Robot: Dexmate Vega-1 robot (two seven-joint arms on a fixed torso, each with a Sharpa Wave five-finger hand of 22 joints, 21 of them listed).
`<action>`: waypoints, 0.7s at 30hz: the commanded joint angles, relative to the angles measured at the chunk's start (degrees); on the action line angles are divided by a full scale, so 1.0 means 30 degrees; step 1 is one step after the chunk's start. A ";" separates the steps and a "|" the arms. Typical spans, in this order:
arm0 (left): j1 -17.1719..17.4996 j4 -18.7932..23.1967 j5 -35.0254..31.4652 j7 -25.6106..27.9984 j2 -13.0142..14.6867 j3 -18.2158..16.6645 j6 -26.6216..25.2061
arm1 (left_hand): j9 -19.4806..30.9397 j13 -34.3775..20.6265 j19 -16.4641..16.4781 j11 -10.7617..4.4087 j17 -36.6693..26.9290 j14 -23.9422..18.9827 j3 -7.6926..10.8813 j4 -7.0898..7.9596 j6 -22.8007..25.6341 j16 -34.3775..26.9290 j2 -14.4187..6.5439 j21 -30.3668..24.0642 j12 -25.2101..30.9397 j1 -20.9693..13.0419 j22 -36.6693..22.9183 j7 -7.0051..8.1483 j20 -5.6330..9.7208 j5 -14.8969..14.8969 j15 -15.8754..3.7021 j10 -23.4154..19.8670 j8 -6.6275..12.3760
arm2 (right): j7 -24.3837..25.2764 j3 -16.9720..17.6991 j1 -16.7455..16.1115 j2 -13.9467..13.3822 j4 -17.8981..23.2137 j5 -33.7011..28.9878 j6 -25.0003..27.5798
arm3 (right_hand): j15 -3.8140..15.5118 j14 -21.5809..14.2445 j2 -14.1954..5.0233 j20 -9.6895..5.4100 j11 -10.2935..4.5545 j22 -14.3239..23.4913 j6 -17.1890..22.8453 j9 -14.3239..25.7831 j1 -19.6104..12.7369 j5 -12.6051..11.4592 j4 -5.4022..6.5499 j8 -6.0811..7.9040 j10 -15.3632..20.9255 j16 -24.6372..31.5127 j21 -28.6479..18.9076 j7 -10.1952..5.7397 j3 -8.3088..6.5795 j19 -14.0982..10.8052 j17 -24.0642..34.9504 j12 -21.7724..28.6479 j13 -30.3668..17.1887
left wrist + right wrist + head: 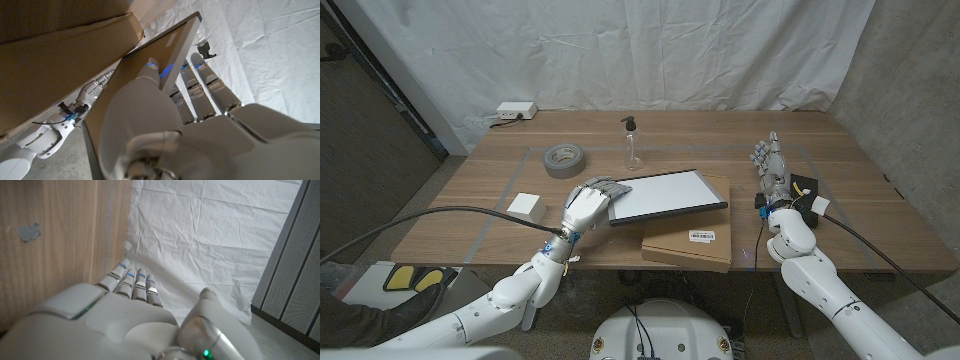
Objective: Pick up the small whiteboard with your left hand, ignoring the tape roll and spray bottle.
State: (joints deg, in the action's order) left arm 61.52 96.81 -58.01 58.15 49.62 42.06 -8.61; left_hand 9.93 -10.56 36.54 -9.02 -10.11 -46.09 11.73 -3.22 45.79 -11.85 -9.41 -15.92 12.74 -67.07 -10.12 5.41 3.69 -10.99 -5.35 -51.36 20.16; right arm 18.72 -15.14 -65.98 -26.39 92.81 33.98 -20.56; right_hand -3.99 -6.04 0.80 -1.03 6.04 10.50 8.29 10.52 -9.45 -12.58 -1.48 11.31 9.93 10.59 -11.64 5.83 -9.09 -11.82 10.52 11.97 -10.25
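The small whiteboard (pixel 665 196) has a black frame and lies tilted across a flat cardboard box (pixel 690 243) at the table's middle. My left hand (pixel 587 206) grips its left edge. In the left wrist view the thumb presses one face of the board (pixel 145 75) and the fingers (pixel 210 82) reach along the other. My right hand (pixel 770 165) stands at the table's right side with straight fingers, holding nothing. The grey tape roll (pixel 565 158) and the clear spray bottle (pixel 633 145) stand behind the board.
A small white box (pixel 525 207) sits left of my left hand. A black and yellow object (pixel 807 190) lies beside my right wrist. A white power strip (pixel 512 111) sits at the back left corner. A white sheet hangs behind the table.
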 commanded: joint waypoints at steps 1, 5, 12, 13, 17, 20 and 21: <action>0.0048 0.0777 -0.0583 -0.0253 0.0085 -0.0301 -0.0818 | 0.0089 -0.0078 0.0242 -0.0040 -0.0059 -0.0270 0.0204 0.0057 0.2003 0.0035 -0.0095 -0.0138 -0.0002 -0.0015 -0.0058 -0.0589 0.1452 0.0023 -0.2263 -0.0358 -0.0098 | -0.0282 0.0038 0.0026 0.0078 -0.0266 0.0196 -0.0279 | 0.0020 -0.0128 0.0010 0.0031 0.0074 0.0049 0.0131 0.0086 0.0078 -0.0013 0.0049 -0.0030 0.0131 0.0084 -0.0019 -0.0010 0.0042 -0.0116 0.0049 0.0043 -0.0109; 0.0037 0.0989 -0.0603 -0.0324 0.0101 -0.0449 -0.0960 | 0.0089 -0.0077 0.0324 0.0027 -0.0053 -0.0419 0.0287 0.0069 0.2077 0.0059 -0.0064 -0.0132 -0.0042 -0.0030 -0.0055 -0.0620 0.1477 0.0026 -0.2276 -0.0483 -0.0197 | -0.0188 0.0050 0.0064 0.0064 -0.0245 0.0189 -0.0166 | 0.0002 -0.0124 0.0007 0.0037 0.0075 0.0049 0.0141 0.0086 0.0077 -0.0016 0.0043 -0.0026 0.0118 0.0080 -0.0018 -0.0002 0.0049 -0.0117 0.0049 0.0036 -0.0110; 0.0123 0.1420 -0.0670 -0.0362 0.0120 -0.0739 -0.1300 | 0.0092 -0.0077 0.0392 -0.0024 -0.0046 -0.0539 0.0386 0.0097 0.2259 0.0115 -0.0028 -0.0105 -0.0110 -0.0029 -0.0053 -0.0634 0.1519 0.0027 -0.2278 -0.0608 -0.0299 | -0.0341 0.0006 0.0173 0.0103 -0.0430 0.0256 -0.0233 | 0.0030 -0.0122 -0.0003 0.0044 0.0092 0.0049 0.0135 0.0086 0.0071 -0.0022 0.0031 -0.0029 0.0113 0.0077 -0.0018 0.0006 0.0057 -0.0123 0.0047 0.0032 -0.0110; 0.0143 0.1481 -0.0739 -0.0377 0.0120 -0.0774 -0.1409 | 0.0092 -0.0077 0.0386 -0.0023 -0.0046 -0.0551 0.0398 0.0100 0.2263 0.0121 -0.0024 -0.0097 -0.0126 -0.0030 -0.0053 -0.0636 0.1518 0.0027 -0.2279 -0.0603 -0.0319 | -0.0335 0.0001 0.0187 0.0099 -0.0438 0.0237 -0.0233 | 0.0028 -0.0113 -0.0004 0.0035 0.0078 0.0049 0.0128 0.0086 0.0070 -0.0022 0.0030 -0.0032 0.0119 0.0073 -0.0021 0.0006 0.0058 -0.0130 0.0047 0.0034 -0.0110; 0.0218 0.1698 -0.0822 -0.0413 0.0107 -0.0886 -0.1614 | 0.0094 -0.0078 0.0404 -0.0018 -0.0044 -0.0591 0.0452 0.0112 0.2338 0.0156 -0.0006 -0.0074 -0.0185 -0.0033 -0.0052 -0.0657 0.1524 0.0026 -0.2285 -0.0601 -0.0383 | -0.0437 0.0015 0.0212 0.0068 -0.0422 0.0250 -0.0324 | 0.0036 -0.0113 -0.0011 0.0030 0.0066 0.0049 0.0132 0.0086 0.0065 -0.0025 0.0023 -0.0030 0.0123 0.0071 -0.0020 0.0003 0.0061 -0.0132 0.0046 0.0035 -0.0110; 0.0264 0.1806 -0.0794 -0.0393 0.0053 -0.0966 -0.1694 | 0.0096 -0.0078 0.0430 -0.0008 -0.0043 -0.0588 0.0479 0.0119 0.2375 0.0182 0.0006 -0.0068 -0.0201 -0.0032 -0.0051 -0.0636 0.1523 0.0027 -0.2285 -0.0636 -0.0420 | -0.0534 0.0022 0.0218 0.0048 -0.0419 0.0270 -0.0402 | 0.0031 -0.0126 -0.0015 0.0027 0.0072 0.0048 0.0129 0.0086 0.0063 -0.0027 0.0019 -0.0032 0.0128 0.0075 -0.0022 0.0012 0.0064 -0.0139 0.0045 0.0036 -0.0110; 0.0273 0.1833 -0.0750 -0.0370 0.0037 -0.0996 -0.1677 | 0.0096 -0.0078 0.0456 -0.0017 -0.0043 -0.0601 0.0490 0.0120 0.2413 0.0186 0.0011 -0.0072 -0.0200 -0.0034 -0.0051 -0.0641 0.1536 0.0027 -0.2285 -0.0669 -0.0424 | -0.0484 0.0021 0.0215 0.0034 -0.0394 0.0237 -0.0362 | 0.0035 -0.0129 -0.0016 0.0032 0.0070 0.0048 0.0136 0.0086 0.0062 -0.0027 0.0018 -0.0029 0.0120 0.0076 -0.0019 0.0018 0.0064 -0.0132 0.0045 0.0033 -0.0110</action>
State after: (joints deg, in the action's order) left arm 61.92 100.77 -59.68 57.27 49.89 40.04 -11.49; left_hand 9.95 -10.51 37.29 -9.22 -10.11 -47.24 12.69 -2.77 49.08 -11.61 -9.13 -15.92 12.29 -67.33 -10.13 6.04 3.54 -10.98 -5.62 -52.77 19.05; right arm 17.73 -15.07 -65.73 -26.19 91.93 34.65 -21.27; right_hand -3.99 -6.04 0.80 -1.03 6.04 10.50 8.29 10.52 -9.45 -12.58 -1.48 11.31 9.93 10.59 -11.64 5.83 -9.09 -11.82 10.52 11.97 -10.25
